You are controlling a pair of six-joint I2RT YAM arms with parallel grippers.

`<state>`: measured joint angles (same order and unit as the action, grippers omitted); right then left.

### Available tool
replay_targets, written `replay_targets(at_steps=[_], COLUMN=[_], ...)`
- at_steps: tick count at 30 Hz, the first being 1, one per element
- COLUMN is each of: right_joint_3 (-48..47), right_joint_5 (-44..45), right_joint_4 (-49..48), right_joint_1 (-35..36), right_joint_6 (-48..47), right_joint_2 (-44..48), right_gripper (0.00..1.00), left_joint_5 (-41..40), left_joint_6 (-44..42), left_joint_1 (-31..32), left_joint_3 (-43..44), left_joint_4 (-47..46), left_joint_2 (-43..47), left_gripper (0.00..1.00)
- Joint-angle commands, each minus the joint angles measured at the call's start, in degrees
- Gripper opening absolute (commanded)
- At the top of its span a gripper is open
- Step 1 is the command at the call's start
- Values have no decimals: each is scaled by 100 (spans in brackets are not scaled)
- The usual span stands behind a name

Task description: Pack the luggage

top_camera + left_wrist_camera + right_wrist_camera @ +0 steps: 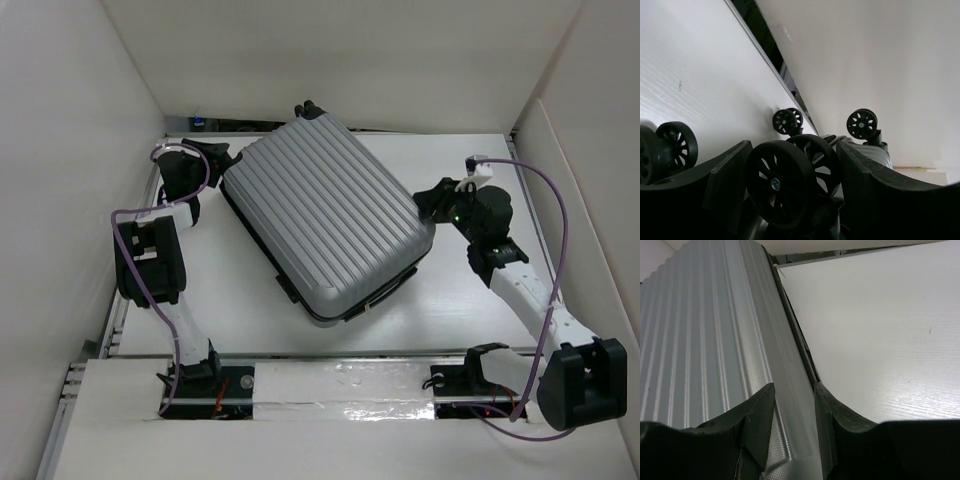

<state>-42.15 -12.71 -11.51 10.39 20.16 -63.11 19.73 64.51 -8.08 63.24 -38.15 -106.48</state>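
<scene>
Now the luggage (325, 225) lies shut and slantwise on the tabletop (250, 310). Left fingers (730, 172) sit either side of a black wheel (777, 185) at its far end. Right fingers (760, 410) straddle its side edge. The left pair is pinching; whether the right pair is, I can't tell.

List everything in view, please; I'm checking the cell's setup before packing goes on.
luggage: one, silver-grey ribbed shell, shut, lying askew mid-table.
spinner wheels: four show in the left wrist view, black, at the luggage's far end.
handle: one, black, on the luggage's near edge.
table: one, white, under the luggage.
walls: white, on three sides of the table.
cables: two, purple, one along each arm.
left gripper: one, black, a wheel gripped between its fingers.
right gripper: one, black, astride the luggage's side edge; grip cannot be told.
</scene>
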Motion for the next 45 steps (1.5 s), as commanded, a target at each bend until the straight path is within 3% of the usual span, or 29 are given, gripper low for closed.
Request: replay_targets(at_steps=[1,13,18,24,33,43,45], right_joint_3=[163,119,14,-170,-346,-355,-373], right_joint_5=[-197,-293,-285,-214,67,357,418], right_joint_4=[131,8,113,263,553,755,869], right_joint_1=[147,200,253,358,358,358,358], right_joint_6=[-100,-127,-197,-258,-320,-355,-338], right_joint_2=[88,-184,-359,-597,-685,-483,-395], right_gripper=[44,44,44,52,62,81,81], left_joint_5=[181,102,189,400,418,-267,-407], left_joint_6=[202,-439,-598,-650,-703,-1098,-1134], left_joint_1=[96,148,148,148,-142,-142,-142], left_joint_3=[21,926,1445,1911,569,171,5], left_joint_4=[-957,833,1599,2390,2383,2620,2558], left_joint_2=[416,1348,1384,1428,1964,1929,1894], left_gripper=[20,0,0,0,0,0,14])
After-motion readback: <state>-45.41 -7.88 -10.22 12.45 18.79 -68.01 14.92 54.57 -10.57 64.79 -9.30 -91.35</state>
